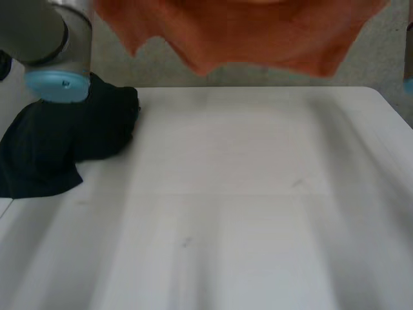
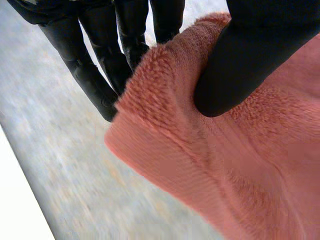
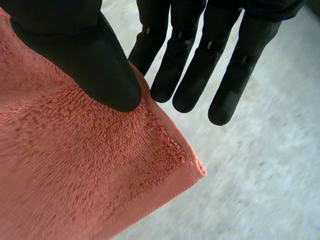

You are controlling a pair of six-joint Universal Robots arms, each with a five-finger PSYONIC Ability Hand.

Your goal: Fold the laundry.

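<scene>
Orange towel (image 1: 245,32) hangs spread in the air over the far edge of the white table (image 1: 258,213), one upper corner pinched between thumb and straight fingers of the left hand (image 2: 250,60), the other by the right hand (image 3: 85,55) (same pinch). A black garment (image 1: 58,142) lies crumpled on the table under the left arm (image 1: 45,39).

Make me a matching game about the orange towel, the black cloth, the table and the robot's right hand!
Things:
1 orange towel
2 black cloth
3 table
4 right hand

Matches:
A white
B pinching a towel corner
C held up in the air
D lying bunched on the table

Pairs: 1-C, 2-D, 3-A, 4-B.
</scene>
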